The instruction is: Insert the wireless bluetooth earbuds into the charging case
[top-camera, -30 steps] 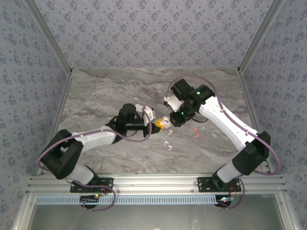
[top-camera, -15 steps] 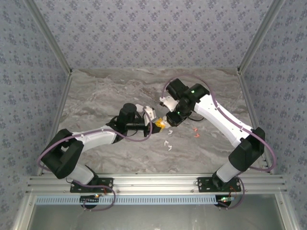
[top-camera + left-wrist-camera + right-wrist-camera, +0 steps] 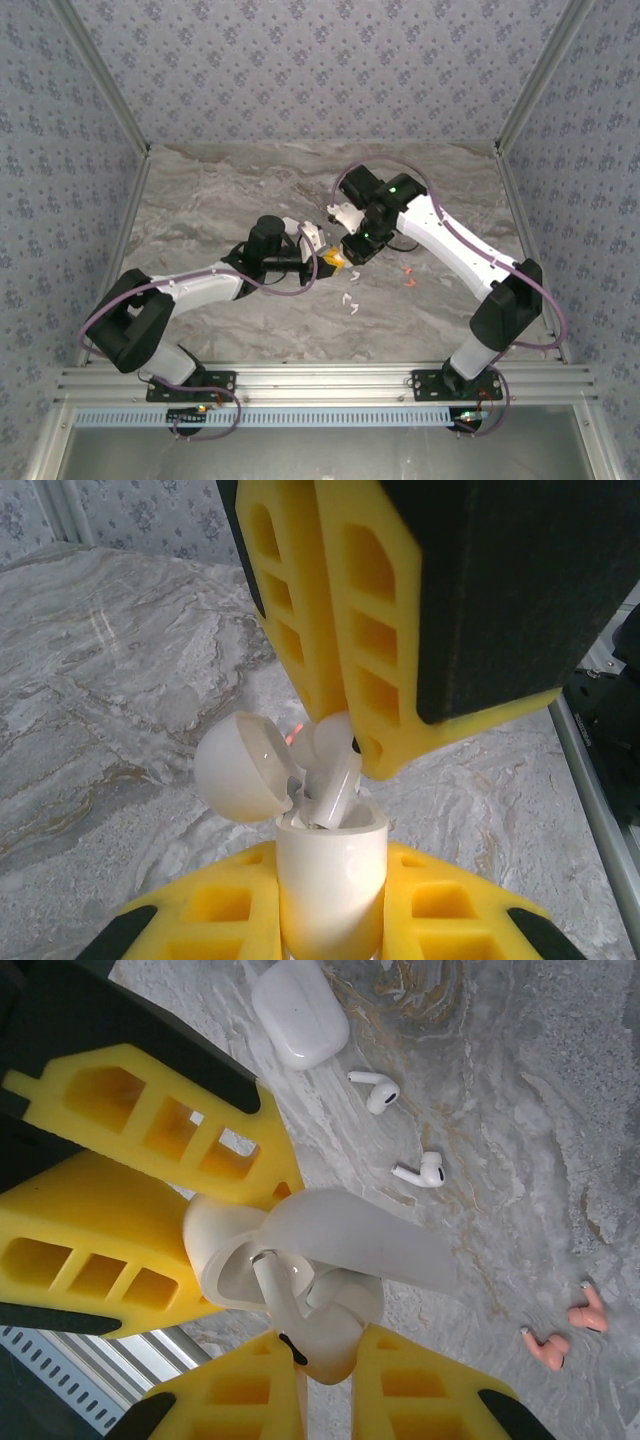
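Top external: both arms reached to the middle of the bench [image 3: 200, 200], jaws tip to tip. Left wrist: the left jaws were closed around the white charging case [image 3: 330, 875], its lid [image 3: 238, 765] open. The right jaws pinched a white earbud [image 3: 335, 780] with its stem down in the case's mouth. Right wrist: two loose white earbuds [image 3: 420, 1172], two orange-red earbuds [image 3: 588, 1312] and a second case [image 3: 300, 1010] — closed — lay on the bench.

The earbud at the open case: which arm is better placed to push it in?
Right. The right fingers are shut on the earbud, whose stem is at the mouth of the open charging case. The left fingers are busy holding that case.
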You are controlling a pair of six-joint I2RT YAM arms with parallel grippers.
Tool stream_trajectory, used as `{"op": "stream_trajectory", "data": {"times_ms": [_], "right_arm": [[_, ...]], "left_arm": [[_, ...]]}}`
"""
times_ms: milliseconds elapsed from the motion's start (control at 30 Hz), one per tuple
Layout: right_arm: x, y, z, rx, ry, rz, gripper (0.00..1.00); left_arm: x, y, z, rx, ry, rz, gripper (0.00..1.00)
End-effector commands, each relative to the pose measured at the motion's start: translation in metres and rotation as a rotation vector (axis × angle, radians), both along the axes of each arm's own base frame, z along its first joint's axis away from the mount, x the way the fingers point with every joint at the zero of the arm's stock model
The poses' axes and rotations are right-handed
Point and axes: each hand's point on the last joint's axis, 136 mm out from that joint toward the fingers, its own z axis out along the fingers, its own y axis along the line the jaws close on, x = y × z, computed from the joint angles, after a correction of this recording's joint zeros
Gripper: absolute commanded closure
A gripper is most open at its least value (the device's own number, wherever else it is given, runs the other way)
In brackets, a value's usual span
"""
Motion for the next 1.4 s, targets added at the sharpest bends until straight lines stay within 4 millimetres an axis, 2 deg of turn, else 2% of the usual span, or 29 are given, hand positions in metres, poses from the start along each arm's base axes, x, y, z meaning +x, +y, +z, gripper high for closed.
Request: {"op": "stream_trajectory", "data": {"times_ms": [0, 300, 433, 567, 700, 867, 1067, 1367], "right_arm": [[-0.005, 0.009, 0.006, 0.022, 0.016, 0.037, 0.83], [-0.006, 0.021, 0.01, 0.073, 0.033, 0.053, 0.82], [-0.006, 0.022, 0.01, 0.075, 0.037, 0.052, 0.78], [-0.003, 0.022, 0.018, 0.103, 0.023, 0.035, 0.73], [0.001, 0.015, 0.032, 0.137, 0.003, -0.005, 0.65], [0.005, 0.009, 0.065, 0.265, -0.042, -0.071, 0.51], [0.013, -0.01, 0.1, 0.402, -0.115, -0.162, 0.46], [0.014, -0.035, 0.092, 0.395, -0.136, -0.236, 0.52]], "left_arm": [[-0.003, -0.007, 0.017, -0.039, -0.044, -0.039, 1.0], [-0.003, -0.009, 0.016, -0.039, -0.044, -0.041, 1.0], [-0.003, -0.009, 0.017, -0.042, -0.045, -0.041, 1.0], [-0.004, -0.01, 0.019, -0.053, -0.045, -0.04, 1.0], [-0.004, -0.01, 0.022, -0.076, -0.046, -0.034, 1.0], [-0.003, -0.01, 0.025, -0.104, -0.041, -0.028, 1.0], [-0.001, -0.011, 0.033, -0.157, -0.042, -0.015, 1.0], [0.004, -0.012, 0.045, -0.265, -0.007, 0.002, 1.0]]}}
